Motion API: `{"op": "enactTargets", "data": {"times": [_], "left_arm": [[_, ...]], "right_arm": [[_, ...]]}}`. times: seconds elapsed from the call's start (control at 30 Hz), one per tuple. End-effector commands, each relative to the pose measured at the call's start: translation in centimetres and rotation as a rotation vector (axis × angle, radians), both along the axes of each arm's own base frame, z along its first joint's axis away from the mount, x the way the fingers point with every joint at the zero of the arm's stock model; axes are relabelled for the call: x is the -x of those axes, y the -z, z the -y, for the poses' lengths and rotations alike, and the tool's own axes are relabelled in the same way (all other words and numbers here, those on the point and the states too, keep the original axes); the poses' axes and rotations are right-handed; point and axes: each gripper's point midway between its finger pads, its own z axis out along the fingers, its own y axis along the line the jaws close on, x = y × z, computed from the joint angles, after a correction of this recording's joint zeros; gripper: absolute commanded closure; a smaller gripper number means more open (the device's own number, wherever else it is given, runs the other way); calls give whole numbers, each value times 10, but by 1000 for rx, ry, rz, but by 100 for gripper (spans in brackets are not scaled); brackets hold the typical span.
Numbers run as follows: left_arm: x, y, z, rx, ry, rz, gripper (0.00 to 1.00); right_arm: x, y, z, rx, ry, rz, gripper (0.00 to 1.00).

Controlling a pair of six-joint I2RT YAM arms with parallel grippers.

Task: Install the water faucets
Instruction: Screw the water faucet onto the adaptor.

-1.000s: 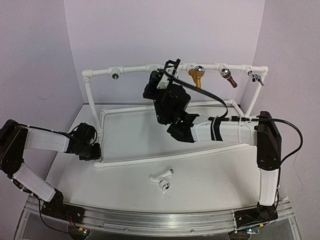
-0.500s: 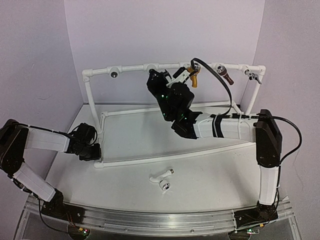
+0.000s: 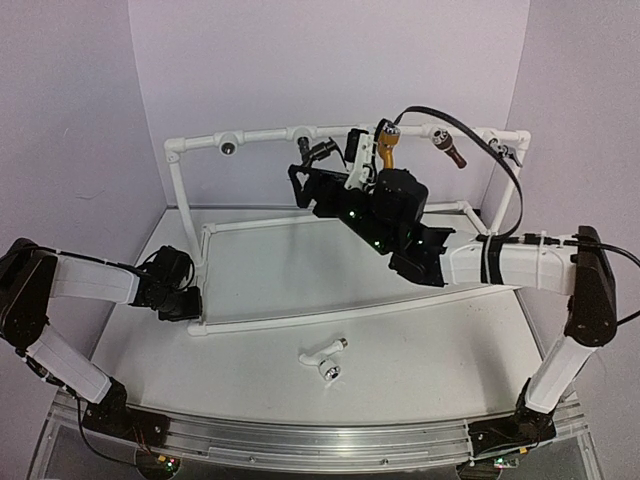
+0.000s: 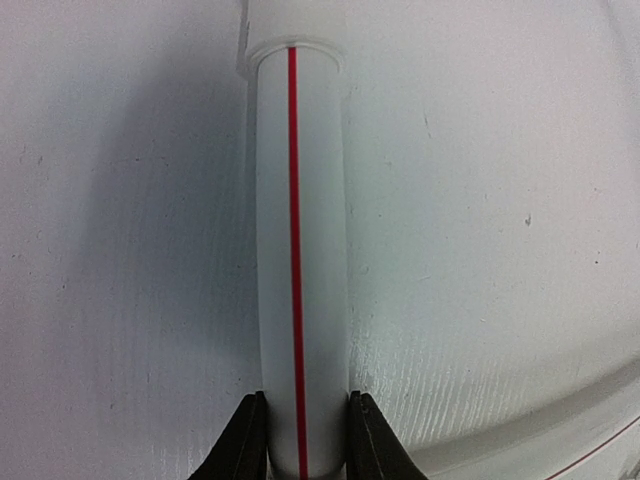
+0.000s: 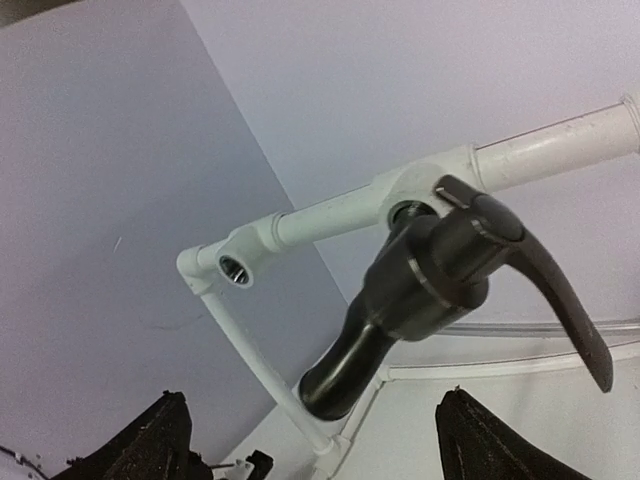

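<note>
Above the desk [image 3: 430, 365] in the overhead view, a white pipe frame [image 3: 260, 136] stands with the black tap [image 3: 318, 151] hanging from a fitting on its top rail, left of a gold tap [image 3: 388, 152] and a brown tap [image 3: 453, 153]. The right arm [image 3: 500, 265] reaches up toward that rail, and the right jaws sit just below the black tap. The white tap [image 3: 322, 353] lies on its side on the desk near the front, well apart from both arms. The left jaws sit at the frame's near left corner, on the left side pipe [image 3: 280, 320]. Seen from the left wrist, the left jaws are closed on the left side pipe [image 4: 300, 250], one tip pressed against each side, and a red line runs along the pipe. Seen from the right wrist, the right jaws are spread wide and hold nothing, their tips low at either side of the view. The black tap [image 5: 420, 290] hangs between and beyond them, touching neither. Its upper end meets the fitting on the top rail [image 5: 330, 215], though how deep it sits cannot be told, and its thin lever [image 5: 560, 300] slants down to the right. Further left on the rail is an open socket [image 5: 233, 268].
</note>
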Motion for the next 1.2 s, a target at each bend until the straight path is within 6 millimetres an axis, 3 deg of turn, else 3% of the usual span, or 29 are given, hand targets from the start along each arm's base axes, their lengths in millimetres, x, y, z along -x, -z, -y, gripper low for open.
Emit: {"op": "enactTargets", "data": {"times": [0.0, 0.13, 0.23, 0.5, 0.7, 1.0, 1.17], "left_arm": [[7, -9, 58, 182, 203, -3, 100], [8, -8, 58, 184, 206, -4, 100], [8, -8, 58, 182, 205, -5, 100], [8, -8, 58, 181, 205, -5, 100], [6, -8, 59, 179, 207, -4, 100], [8, -10, 57, 182, 203, 3, 100], [8, -11, 57, 182, 204, 5, 100]], "right_arm": [[46, 13, -16, 542, -114, 263, 15], [75, 40, -23, 1077, -104, 587, 10], [65, 40, -14, 1308, -13, 690, 9], [25, 1, -4, 1784, 329, 962, 4], [-6, -29, -7, 1834, 496, 1013, 5], [-57, -31, 0, 1903, 663, 958, 15], [-68, -31, 5, 1910, 709, 943, 26]]}}
